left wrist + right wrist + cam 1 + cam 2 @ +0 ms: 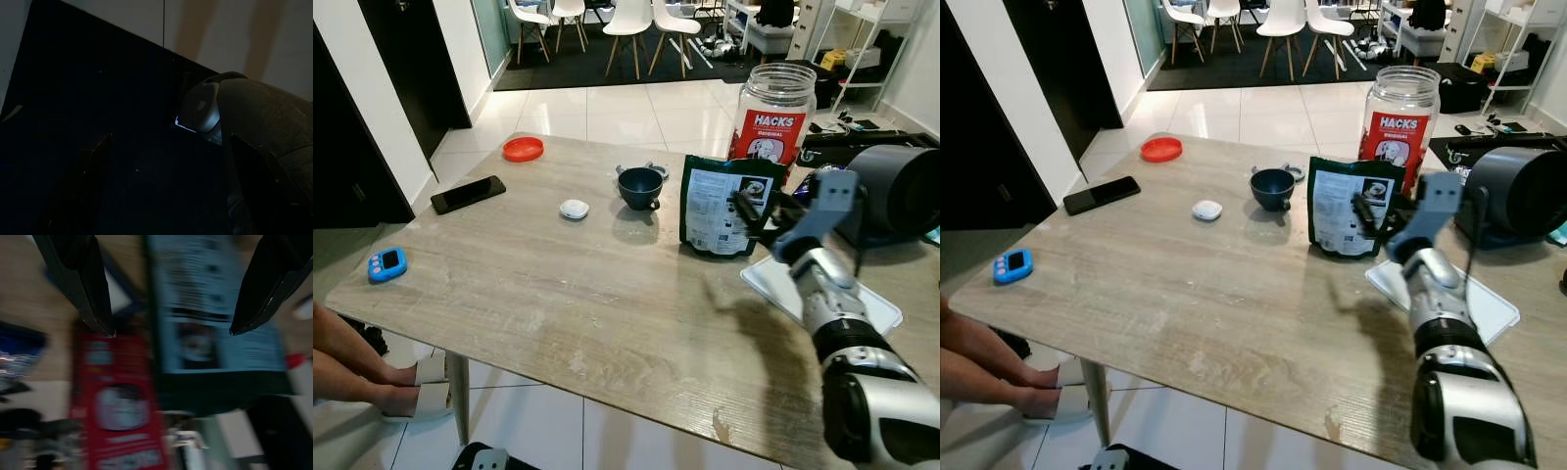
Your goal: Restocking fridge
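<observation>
My right claw (756, 217) spread wide at the pouch (722, 211), jar (771, 110) at its 1 o'clock. Straddle the top edge squarely, then close.

The stand-up foil pouch (725, 207) was dark green with a pale label; the clear plastic jar (773, 108) wore red (white lettering); the round lid (523, 149) was orange-red.

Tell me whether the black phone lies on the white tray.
No, the black phone lies on the bare wooden table, far from the white tray.
</observation>
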`<state>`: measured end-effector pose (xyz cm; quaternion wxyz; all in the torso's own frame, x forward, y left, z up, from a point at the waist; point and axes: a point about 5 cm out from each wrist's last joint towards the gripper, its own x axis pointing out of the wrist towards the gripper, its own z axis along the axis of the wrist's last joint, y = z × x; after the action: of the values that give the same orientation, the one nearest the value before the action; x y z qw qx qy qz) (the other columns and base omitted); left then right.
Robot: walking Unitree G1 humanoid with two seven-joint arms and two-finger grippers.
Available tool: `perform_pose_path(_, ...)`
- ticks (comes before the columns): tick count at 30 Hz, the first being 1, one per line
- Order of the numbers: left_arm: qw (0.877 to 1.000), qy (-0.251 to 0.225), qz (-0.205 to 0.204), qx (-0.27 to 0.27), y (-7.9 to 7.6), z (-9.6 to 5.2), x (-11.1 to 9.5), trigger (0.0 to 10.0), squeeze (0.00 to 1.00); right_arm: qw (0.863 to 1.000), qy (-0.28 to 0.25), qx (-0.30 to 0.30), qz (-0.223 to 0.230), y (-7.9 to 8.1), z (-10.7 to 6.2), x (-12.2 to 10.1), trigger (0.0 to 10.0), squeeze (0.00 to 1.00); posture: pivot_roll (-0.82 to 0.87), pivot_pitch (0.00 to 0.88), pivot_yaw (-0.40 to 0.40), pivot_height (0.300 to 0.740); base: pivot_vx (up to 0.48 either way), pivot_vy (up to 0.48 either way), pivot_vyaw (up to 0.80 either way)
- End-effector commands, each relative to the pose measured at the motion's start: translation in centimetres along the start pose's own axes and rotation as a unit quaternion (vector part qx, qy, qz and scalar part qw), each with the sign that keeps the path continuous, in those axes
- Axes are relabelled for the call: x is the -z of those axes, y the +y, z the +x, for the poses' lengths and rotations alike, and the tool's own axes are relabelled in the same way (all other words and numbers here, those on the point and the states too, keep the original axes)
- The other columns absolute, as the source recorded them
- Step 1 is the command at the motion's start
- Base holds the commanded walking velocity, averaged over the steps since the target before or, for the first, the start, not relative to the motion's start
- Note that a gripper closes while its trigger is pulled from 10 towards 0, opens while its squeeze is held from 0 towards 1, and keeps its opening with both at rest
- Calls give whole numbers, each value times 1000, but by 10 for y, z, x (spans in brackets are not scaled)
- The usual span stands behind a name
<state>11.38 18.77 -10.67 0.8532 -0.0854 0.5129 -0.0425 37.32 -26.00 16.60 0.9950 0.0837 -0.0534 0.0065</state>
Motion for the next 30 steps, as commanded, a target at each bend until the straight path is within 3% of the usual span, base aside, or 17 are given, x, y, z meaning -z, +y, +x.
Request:
perform_pose_path(1,1000,16,2,5,-1,-2,10,10000,0,1000,12,19,-1,-4,-3,7,10000,0,98,18,20,740,0,0,0)
perform_pose_path(6,1000,23,5,6,0,-4,15,10000,0,999,29,33,-9,-8,-6,13,10000,0,99,31,25,740,0,0,0)
perform_pose_path(11,1000,25,7,4,4,-5,18,10000,0,999,41,7,18,2,-3,18,10000,0,104,42,23,740,0,0,0)
perform_pose_path(14,1000,24,7,3,5,-6,17,10000,0,998,38,-18,44,13,1,18,10000,0,108,50,22,740,0,0,0)
perform_pose_path(18,1000,22,7,5,3,-6,18,10000,0,992,12,-54,110,27,9,10,10000,0,118,68,24,740,0,0,0)
perform_pose_path(30,1000,26,5,9,2,-8,27,10000,0,991,7,-74,111,36,16,1,10000,0,133,100,25,740,0,0,0)
